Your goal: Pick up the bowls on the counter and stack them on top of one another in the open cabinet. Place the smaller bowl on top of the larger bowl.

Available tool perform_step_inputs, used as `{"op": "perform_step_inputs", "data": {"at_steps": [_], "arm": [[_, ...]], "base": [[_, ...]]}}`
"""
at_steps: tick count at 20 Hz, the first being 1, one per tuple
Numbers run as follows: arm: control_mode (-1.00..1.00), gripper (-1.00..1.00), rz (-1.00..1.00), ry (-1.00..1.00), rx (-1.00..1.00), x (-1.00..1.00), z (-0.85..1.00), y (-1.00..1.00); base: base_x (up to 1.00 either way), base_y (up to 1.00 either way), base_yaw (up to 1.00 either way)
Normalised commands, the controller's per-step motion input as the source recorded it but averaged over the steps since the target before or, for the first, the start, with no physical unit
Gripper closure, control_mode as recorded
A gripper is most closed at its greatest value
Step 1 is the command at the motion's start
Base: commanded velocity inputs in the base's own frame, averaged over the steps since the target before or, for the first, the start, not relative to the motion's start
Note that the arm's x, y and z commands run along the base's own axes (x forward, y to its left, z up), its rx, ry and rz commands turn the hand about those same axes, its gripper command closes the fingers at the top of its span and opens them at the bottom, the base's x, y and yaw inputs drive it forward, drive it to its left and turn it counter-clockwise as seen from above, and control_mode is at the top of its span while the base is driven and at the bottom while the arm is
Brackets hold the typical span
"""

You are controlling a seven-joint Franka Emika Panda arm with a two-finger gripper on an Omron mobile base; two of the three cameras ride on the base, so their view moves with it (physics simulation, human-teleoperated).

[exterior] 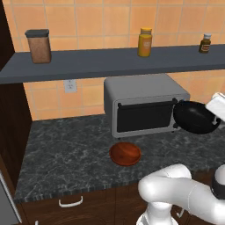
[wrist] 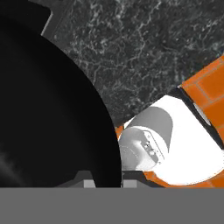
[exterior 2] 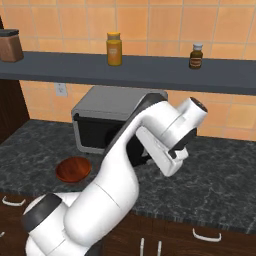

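On the counter (exterior: 66,149), left of centre, the smaller bowl (exterior: 125,154) sits before the toaster oven (exterior: 143,105). Further right the larger bowl (exterior: 194,117) hangs tilted, lifted at the gripper (wrist: 105,183), whose fingers, mostly hidden, pinch its rim. The shelf (exterior: 110,61) carries three jars.

A glossy white robot arm (exterior 2: 120,165) built of thick, rounded tubular links, each bend smooth and bulbous. Dark grey bands ring its joints, one at the base link and one capping the upper joint. A flat white block-shaped hand section carries a small dark slot. No cables are visible.
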Motion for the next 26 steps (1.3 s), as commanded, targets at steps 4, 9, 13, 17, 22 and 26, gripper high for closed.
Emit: {"op": "perform_step_inputs", "data": {"at_steps": [4, 9, 13, 17, 22, 26], "arm": [[-1.0, 1.0, -0.05, -0.02, 0.0, -0.39, 0.55, 1.0], [-1.0, 1.0, -0.07, -0.05, 0.0, -0.25, 0.61, 1.0], [-1.0, 1.0, -0.03, -0.04, 0.0, -0.14, 0.66, 0.92], [-1.0, 1.0, -0.01, 0.0, 0.0, -0.03, 0.71, 0.67], [-1.0, 1.0, 0.0, 0.0, 0.0, 0.0, 0.69, 0.37], [-1.0, 1.0, 0.0, -0.06, 0.05, 0.0, 0.51, 0.21]], "base": [[0.0, 0.0, 0.0], [0.0, 0.0, 0.0], [0.0, 0.0, 0.0], [0.0, 0.0, 0.0], [0.0, 0.0, 0.0], [0.0, 0.0, 0.0]]}}
